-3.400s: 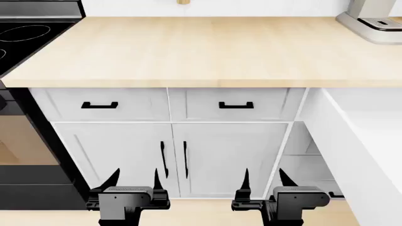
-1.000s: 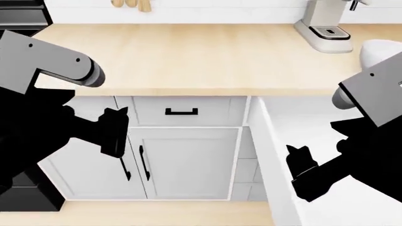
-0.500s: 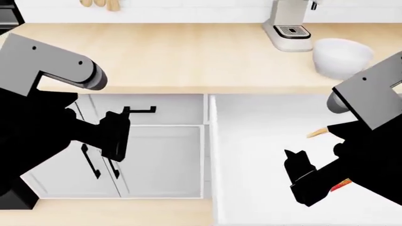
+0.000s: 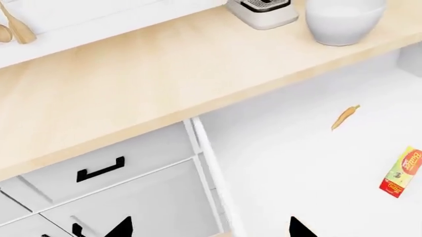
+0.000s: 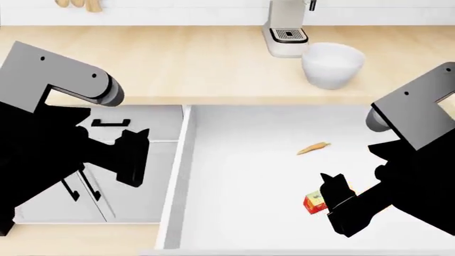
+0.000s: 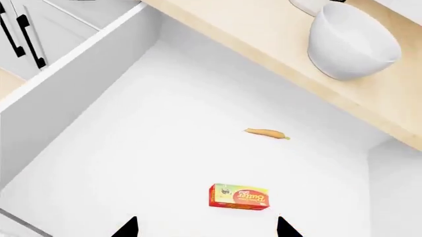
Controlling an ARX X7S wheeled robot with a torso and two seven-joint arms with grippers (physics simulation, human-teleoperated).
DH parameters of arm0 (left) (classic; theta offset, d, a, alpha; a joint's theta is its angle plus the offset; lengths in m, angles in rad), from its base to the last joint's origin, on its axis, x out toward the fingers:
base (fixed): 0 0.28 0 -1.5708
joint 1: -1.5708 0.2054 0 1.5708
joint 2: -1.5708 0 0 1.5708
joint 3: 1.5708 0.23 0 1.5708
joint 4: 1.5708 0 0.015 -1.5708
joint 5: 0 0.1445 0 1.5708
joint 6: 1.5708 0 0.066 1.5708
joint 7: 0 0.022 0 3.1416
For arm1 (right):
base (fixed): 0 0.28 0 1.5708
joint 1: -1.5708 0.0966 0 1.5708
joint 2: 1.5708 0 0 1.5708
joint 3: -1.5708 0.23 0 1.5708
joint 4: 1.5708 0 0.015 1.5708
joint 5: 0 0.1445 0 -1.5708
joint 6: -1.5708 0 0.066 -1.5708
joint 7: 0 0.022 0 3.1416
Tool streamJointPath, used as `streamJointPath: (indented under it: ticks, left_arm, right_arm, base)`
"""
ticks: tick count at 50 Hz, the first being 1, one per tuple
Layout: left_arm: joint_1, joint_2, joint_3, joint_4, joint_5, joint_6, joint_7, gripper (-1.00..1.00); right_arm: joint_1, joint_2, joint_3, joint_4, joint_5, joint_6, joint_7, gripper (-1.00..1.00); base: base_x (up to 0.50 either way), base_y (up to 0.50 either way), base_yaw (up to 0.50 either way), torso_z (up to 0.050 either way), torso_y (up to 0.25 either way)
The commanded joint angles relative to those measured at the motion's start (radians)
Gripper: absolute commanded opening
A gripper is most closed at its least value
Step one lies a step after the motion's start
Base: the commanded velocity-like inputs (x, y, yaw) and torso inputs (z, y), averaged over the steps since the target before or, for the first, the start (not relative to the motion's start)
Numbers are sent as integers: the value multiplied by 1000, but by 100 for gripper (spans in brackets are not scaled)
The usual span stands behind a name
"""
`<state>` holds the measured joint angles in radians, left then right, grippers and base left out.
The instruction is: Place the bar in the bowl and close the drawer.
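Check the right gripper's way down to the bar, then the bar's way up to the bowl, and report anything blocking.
Nothing visible blocks either. The bar lies flat on the open drawer floor, just ahead of the right gripper. The small orange sliver lies between bar and bowl, but it is low; the counter edge must be cleared.

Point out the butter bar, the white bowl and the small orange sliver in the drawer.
butter bar [image 6: 239,197], right wrist view, middle of its red face.
white bowl [image 5: 333,65], head view, its outer wall.
orange sliver [image 6: 266,133], right wrist view, its middle.
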<state>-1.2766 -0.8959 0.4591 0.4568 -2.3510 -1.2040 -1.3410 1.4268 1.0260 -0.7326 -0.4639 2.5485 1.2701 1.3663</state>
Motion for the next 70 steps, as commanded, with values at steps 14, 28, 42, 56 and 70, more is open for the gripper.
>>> streamJointPath:
  ticks: [14, 28, 42, 56, 70]
  left_arm:
    - [-4, -15, 14, 9, 7, 12, 19, 100]
    - [-8, -23, 21, 9, 12, 18, 30, 100]
    - [-12, -31, 28, 15, 12, 28, 35, 100]
    - [-20, -38, 36, 16, 14, 35, 41, 100]
    - [-30, -42, 45, 4, 23, 35, 51, 100]
  right_arm:
    - [8, 0, -30, -10, -22, -6, -11, 100]
    - [19, 3, -55, 1, -27, -19, -4, 100]
    - [30, 11, -65, -7, -29, -29, -10, 100]
    - [42, 16, -80, -4, -33, -28, -13, 100]
    - [211, -90, -191, 214, -6, 221, -63, 100]
  base:
    - [-3, -372, 0, 0, 0]
    - [141, -62, 0, 0, 0]
    - [500, -232, 0, 0, 0]
    - [249, -4, 0, 0, 1]
    - [0, 0, 0, 0, 0]
